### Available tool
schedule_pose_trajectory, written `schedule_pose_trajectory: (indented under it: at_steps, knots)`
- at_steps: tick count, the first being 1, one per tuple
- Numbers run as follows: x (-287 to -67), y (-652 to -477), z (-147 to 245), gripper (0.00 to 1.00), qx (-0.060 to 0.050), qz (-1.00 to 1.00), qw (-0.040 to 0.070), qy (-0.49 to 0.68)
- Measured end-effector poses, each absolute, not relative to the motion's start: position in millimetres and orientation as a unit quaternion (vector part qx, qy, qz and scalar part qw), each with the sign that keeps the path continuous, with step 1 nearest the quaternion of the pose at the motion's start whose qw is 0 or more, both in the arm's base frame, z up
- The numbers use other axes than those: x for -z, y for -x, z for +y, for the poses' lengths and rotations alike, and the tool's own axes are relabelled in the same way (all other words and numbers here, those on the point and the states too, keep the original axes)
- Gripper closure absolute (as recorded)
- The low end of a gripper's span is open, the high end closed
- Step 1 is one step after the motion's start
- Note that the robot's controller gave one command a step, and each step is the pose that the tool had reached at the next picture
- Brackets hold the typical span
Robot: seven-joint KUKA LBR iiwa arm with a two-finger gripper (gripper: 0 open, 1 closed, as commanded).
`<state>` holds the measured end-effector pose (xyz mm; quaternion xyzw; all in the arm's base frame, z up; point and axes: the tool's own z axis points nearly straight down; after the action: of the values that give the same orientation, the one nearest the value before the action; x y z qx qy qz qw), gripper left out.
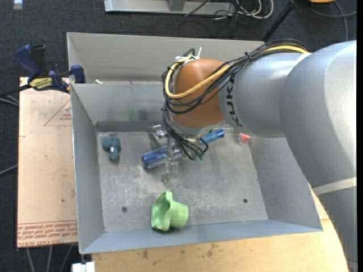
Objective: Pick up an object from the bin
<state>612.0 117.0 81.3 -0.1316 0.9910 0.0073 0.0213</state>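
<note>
- Gripper [169, 166] hung low over the middle of the bin [85, 152], beneath the orange wrist cover [195, 92]; whether it was spread or pressed together could not be told.
- Just beside it, toward the view's left, lay a blue ridged piece [153, 158] on the bin floor. It looked to be touching the gripper or nearly so, but no grasp on it could be confirmed.
- A blue cylinder [212, 135] lay near the wrist on the far side. A grey-blue lump [111, 146] sat well apart by the left wall, and a green crumpled thing [168, 211] lay near the front wall.
- The step in hand was probably settling on the ridged piece.
- To do it well, the gripper would need to centre over the piece's narrow width, since a ridged round shape may roll aside.
- It should then close squarely and lift straight up, clear of the floor.
</note>
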Motion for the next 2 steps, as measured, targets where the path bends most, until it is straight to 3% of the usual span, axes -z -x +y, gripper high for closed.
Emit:
schedule_pose_trajectory:
  at_steps: [1,2]
  knots:
    - [-70.6,-606.3,108.0,0.0,-0.001,0.994,0.002,0.111]
    - [-70.0,-605.7,107.6,1.0,-0.001,0.994,0.001,0.11]
